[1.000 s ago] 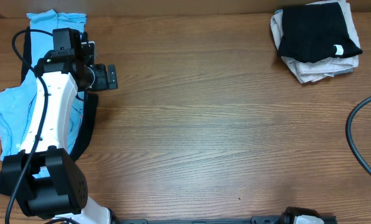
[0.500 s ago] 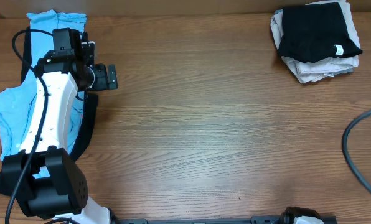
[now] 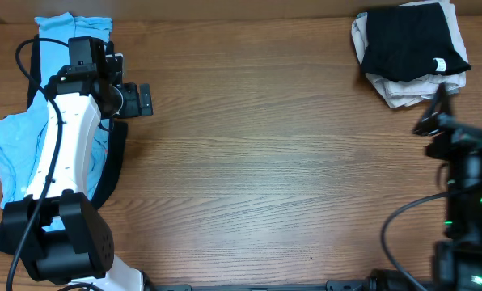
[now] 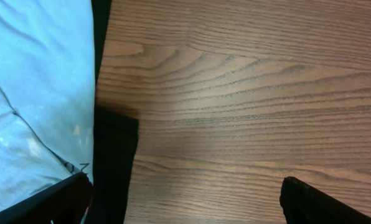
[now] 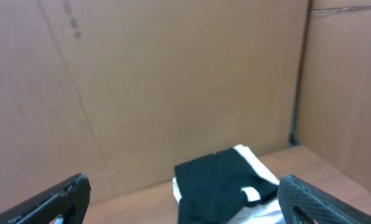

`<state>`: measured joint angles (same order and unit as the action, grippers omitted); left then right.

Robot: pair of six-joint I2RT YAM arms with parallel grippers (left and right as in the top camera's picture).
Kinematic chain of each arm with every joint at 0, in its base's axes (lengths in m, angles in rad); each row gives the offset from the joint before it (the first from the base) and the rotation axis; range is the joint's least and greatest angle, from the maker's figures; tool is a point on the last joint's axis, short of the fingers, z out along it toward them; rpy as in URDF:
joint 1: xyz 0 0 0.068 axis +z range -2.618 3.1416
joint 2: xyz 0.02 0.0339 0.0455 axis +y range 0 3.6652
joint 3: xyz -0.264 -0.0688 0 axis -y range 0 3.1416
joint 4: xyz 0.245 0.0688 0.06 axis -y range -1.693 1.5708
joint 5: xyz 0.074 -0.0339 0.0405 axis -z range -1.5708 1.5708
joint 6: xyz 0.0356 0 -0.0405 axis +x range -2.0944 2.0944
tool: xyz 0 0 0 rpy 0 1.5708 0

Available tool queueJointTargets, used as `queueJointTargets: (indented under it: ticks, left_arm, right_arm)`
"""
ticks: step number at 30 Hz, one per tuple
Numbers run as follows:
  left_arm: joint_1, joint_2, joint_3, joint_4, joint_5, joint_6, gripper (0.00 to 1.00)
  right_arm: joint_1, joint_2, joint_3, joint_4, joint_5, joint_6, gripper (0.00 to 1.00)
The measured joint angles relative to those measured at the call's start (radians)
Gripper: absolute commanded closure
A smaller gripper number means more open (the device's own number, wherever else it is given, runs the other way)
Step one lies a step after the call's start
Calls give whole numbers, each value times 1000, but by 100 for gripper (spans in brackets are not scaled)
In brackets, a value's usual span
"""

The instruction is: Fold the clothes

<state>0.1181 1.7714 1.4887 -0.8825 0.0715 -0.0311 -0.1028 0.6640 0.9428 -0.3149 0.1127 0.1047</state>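
While the right claw [image 5: 182, 180] gapes, black clothes [image 3: 403, 44] lie folded.

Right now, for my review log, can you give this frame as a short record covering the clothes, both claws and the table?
folded stack: black garment with white label, on pale cloth, far right corner
unfolded pile: light blue garment over black cloth, left edge
left claw: open, empty, over wood beside pile
right claw: open, empty, facing folded stack
table: wood grain

Folded black garment [image 3: 403, 42] far right; blue clothes [image 3: 10, 144] under left arm [image 3: 61, 141].
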Motion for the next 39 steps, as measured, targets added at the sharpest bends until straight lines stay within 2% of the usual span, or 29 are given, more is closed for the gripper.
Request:
queueJointTargets:
  ticks: [6,15,25,36,39]
  left_arm:
    - [0,0,0,0,0,0,0]
    - [0,0,0,0,0,0,0]
    - [0,0,0,0,0,0,0]
    - [0,0,0,0,0,0,0]
    - [0,0,0,0,0,0,0]
  right_arm:
    - [37,-169,-402,316,-97,0,0]
    - [93,-414,-737,528,-85,0,0]
    - [118,-576,-905,539,-76,0,0]
    - [124,-651,-924,258,-72,0,0]
    - [124,-649,-924,229,-75,0,0]
